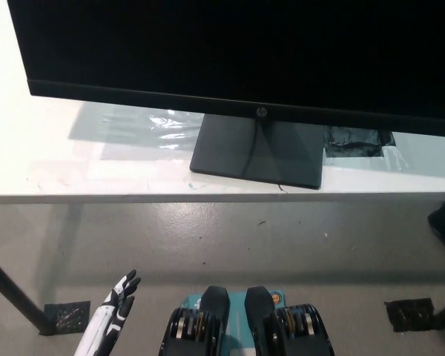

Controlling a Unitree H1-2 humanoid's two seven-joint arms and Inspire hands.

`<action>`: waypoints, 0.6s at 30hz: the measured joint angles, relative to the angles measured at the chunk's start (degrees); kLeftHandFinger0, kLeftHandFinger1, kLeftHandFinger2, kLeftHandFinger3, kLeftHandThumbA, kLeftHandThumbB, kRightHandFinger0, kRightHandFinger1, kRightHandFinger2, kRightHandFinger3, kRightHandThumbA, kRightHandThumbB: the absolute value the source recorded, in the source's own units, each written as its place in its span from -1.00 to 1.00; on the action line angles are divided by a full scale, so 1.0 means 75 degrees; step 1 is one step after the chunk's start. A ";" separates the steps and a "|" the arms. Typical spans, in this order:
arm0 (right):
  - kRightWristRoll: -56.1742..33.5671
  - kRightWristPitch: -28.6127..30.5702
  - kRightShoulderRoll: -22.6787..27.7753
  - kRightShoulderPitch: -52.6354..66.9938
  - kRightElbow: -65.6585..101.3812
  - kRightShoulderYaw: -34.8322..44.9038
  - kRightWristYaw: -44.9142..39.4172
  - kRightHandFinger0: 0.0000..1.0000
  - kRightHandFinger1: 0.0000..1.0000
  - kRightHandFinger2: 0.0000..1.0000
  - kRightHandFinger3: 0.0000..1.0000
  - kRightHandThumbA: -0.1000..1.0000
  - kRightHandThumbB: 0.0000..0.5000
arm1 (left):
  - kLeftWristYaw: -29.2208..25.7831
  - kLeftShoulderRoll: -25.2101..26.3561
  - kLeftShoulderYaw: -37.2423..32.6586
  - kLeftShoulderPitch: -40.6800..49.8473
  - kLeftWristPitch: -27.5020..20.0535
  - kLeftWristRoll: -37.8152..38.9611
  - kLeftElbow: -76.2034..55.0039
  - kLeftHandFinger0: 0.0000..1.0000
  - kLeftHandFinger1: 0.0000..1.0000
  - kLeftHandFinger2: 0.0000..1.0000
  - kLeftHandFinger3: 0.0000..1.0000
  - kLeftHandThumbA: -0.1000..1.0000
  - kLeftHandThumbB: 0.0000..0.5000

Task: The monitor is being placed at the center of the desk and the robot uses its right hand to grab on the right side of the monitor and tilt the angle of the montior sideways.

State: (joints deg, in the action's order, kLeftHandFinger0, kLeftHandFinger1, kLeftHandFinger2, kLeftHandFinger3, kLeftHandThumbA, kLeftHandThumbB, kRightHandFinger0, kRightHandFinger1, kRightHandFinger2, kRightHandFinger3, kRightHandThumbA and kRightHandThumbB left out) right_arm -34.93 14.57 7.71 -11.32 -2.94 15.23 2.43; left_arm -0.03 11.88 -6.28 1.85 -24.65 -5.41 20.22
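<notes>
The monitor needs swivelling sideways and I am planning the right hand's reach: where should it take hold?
Probably the monitor's right edge, approached from the right. The wide screen stands upright on a central stand, so its far edge gives most turning leverage. That edge is cut off here.

The monitor [237,52] is black, its screen dark and blank, with a small pale logo on the lower bezel. Its stand [257,152] is dark charcoal. The desk [30,148] is white, with a glossy greenish-clear patch beside the stand and a black patch [354,141] at the right. The floor [208,237] is grey-green, marked with black tape squares [65,316]. The left hand [117,300] is white with black fingertips.
</notes>
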 measured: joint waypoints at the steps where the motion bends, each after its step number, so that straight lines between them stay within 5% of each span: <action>1: -0.0087 -0.0038 0.0001 -0.0039 0.0000 0.0036 -0.0025 1.00 1.00 1.00 1.00 1.00 0.89 | -0.0004 0.0001 -0.0002 0.0005 0.0000 0.0000 -0.0001 1.00 1.00 1.00 1.00 1.00 0.34; 3: -0.0252 -0.0130 0.0001 -0.0116 0.0001 0.0121 -0.0089 1.00 1.00 1.00 1.00 1.00 0.67 | -0.0015 0.0003 -0.0007 0.0011 0.0000 0.0000 -0.0003 1.00 1.00 1.00 1.00 1.00 0.30; 6: -0.0395 -0.0240 0.0031 -0.0210 -0.0038 0.0219 -0.0190 1.00 1.00 1.00 1.00 1.00 0.66 | -0.0061 0.0025 -0.0023 0.0032 0.0000 -0.0009 -0.0003 1.00 1.00 1.00 1.00 1.00 0.30; 7: -0.0416 -0.0259 0.0044 -0.0224 -0.0038 0.0240 -0.0211 1.00 1.00 1.00 1.00 1.00 0.41 | -0.0075 0.0031 -0.0028 0.0039 0.0000 -0.0009 -0.0003 1.00 1.00 1.00 1.00 1.00 0.32; 11: -0.0427 -0.0330 0.0091 -0.0388 -0.0137 0.0294 -0.0227 1.00 1.00 1.00 1.00 1.00 0.36 | -0.0098 0.0041 -0.0040 0.0079 0.0000 -0.0010 -0.0003 1.00 1.00 1.00 1.00 1.00 0.33; 15: -0.0406 -0.0352 0.0102 -0.0674 -0.0472 0.0337 -0.0230 1.00 1.00 1.00 1.00 1.00 0.12 | -0.0099 0.0043 -0.0042 0.0102 0.0000 -0.0005 -0.0004 1.00 1.00 1.00 1.00 1.00 0.32; 18: -0.0324 -0.0345 0.0113 -0.0940 -0.0824 0.0364 -0.0229 1.00 1.00 1.00 1.00 1.00 0.18 | -0.0098 0.0049 -0.0037 0.0103 -0.0001 0.0002 -0.0007 1.00 1.00 1.00 1.00 1.00 0.28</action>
State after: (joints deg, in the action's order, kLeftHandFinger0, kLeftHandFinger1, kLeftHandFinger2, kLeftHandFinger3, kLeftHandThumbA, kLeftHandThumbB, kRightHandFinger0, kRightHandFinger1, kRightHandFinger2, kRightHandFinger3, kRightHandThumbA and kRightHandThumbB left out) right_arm -37.36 11.97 8.56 -18.38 -9.12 17.96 0.71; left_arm -0.76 12.25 -6.56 2.62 -24.65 -5.39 20.17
